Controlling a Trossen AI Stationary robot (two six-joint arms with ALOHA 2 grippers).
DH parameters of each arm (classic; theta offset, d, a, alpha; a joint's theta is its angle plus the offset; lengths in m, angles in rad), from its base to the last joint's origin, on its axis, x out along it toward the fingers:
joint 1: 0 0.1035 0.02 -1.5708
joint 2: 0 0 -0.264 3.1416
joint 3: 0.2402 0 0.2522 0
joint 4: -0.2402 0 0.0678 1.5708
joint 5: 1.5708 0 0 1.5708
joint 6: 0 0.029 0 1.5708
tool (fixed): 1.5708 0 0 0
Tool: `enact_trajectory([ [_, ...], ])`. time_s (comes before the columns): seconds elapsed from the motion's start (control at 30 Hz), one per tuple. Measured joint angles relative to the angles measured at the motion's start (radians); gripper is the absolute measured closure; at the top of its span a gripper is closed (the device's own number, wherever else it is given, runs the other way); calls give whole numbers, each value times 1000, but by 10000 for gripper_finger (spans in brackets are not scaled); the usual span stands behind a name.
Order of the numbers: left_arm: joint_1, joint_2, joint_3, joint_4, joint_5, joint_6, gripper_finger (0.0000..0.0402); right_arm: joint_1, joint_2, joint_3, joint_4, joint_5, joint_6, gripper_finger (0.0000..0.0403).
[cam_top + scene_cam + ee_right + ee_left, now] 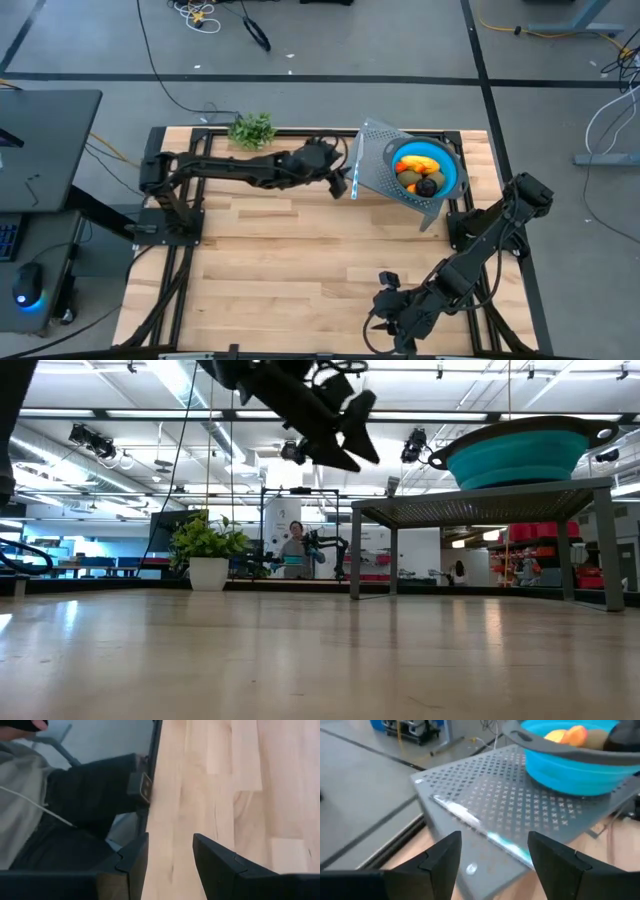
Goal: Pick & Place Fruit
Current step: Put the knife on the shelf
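Blue bowl (450, 166): sitting on a perforated grey metal stand (375, 165) and holding the fruit (419, 176).
Left gripper (492, 851): I am hovering beside the stand's edge, fingers partly open and empty.
Right gripper (169, 851): I am waiting at the wooden table (290, 260)'s near edge, fingers parted.
Low view: bowl's ribbed underside showing; fruit hidden.
Sprig (252, 129): leafy, at the table's far edge.

fruit (421, 177), yellow, orange and dark pieces, heaped in blue bowl (447, 163)
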Motion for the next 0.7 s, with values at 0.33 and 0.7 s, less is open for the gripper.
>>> enact_trajectory([
  [0.33,-16,161,240,-295,-73,-138,162,20,0,0,-44,-31,69,238],
  [0.7,35,185,288,-321,-28,-234,161,64,0,0,-77,-31,87,238],
])
